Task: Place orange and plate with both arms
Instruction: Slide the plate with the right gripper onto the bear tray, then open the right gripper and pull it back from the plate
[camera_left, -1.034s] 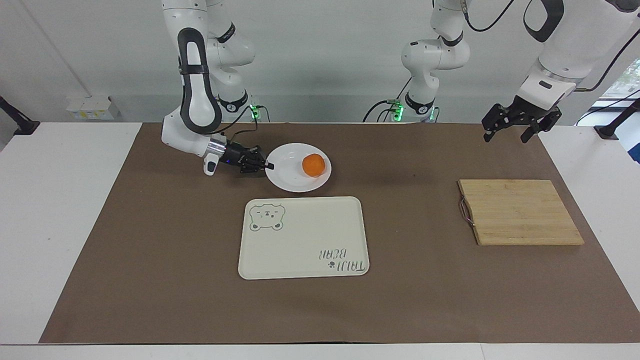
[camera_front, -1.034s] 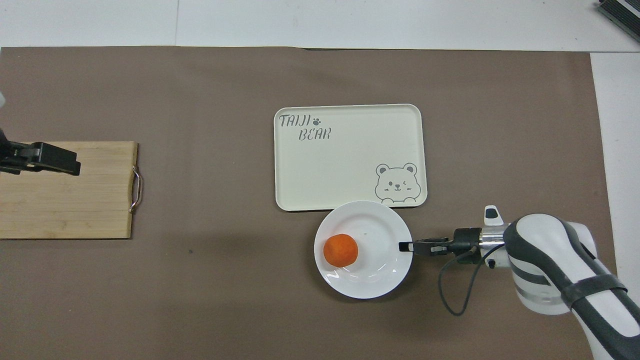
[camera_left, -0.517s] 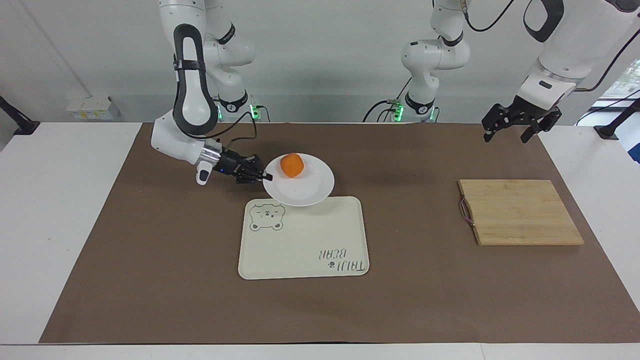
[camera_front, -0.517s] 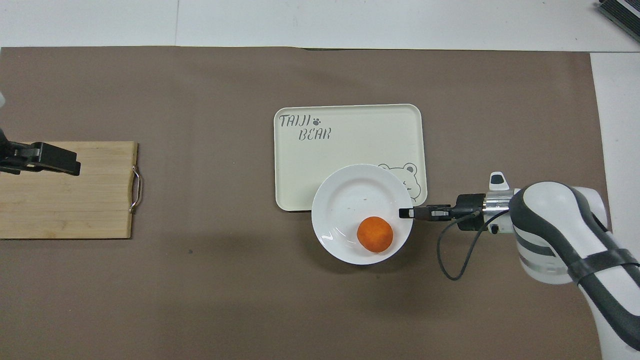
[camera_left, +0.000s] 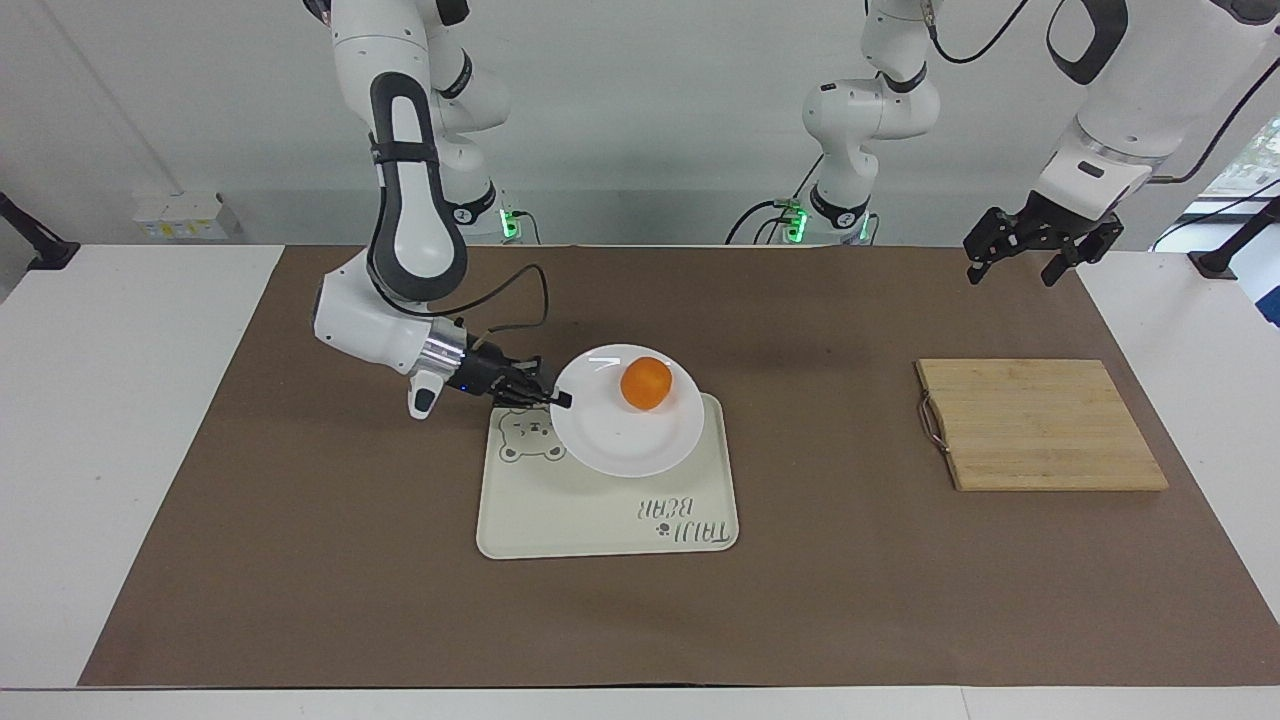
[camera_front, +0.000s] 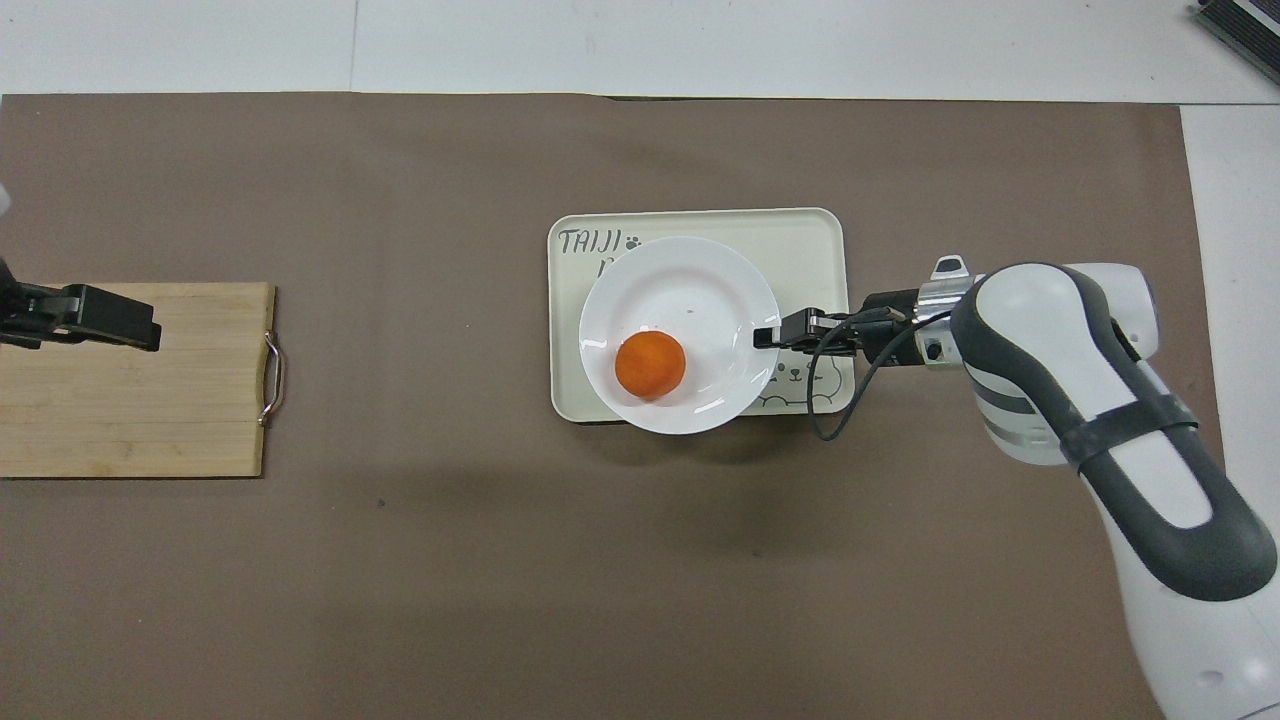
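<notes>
One clenched right claw (camera_left: 562, 399) pinched the plate (camera_left: 620, 440) rim above the tray (camera_left: 600, 520); any tilt might roll the orange (camera_left: 646, 384) off. Left claw (camera_left: 1040, 250) waited, released.

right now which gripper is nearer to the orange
Right. The right gripper is shut on the rim of the white plate that carries the orange, over the bear tray. The left gripper waits, open, in the air at the left arm's end of the table.

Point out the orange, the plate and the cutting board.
orange (camera_left: 646, 384), facing view, middle of the fruit.
plate (camera_left: 620, 445), facing view, bare white inside.
cutting board (camera_front: 130, 400), overhead view, bare wood.
</notes>
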